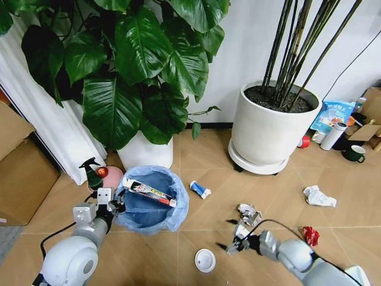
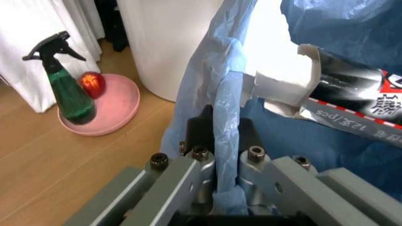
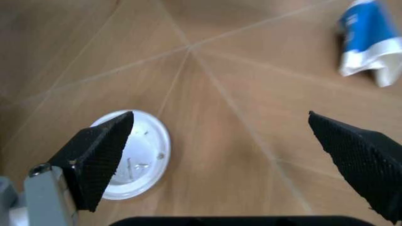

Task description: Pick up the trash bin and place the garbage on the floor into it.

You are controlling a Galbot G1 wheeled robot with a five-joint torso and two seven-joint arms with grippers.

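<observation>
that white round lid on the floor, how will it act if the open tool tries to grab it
The white lid lies flat on the floor, so the right tool probably gets little edge to pinch. It looks thin and light, so it may slide or flip when nudged.

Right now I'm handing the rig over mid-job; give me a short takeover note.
Left gripper: shut on the trash bin rim, pinching the blue liner.
Right gripper: open, empty, above the floor near the white lid.
Done: printed tube lies in the bin.
Left: lid, blue-white squeezed tube, silvery wrapper, red wrapper, white tissue.
</observation>
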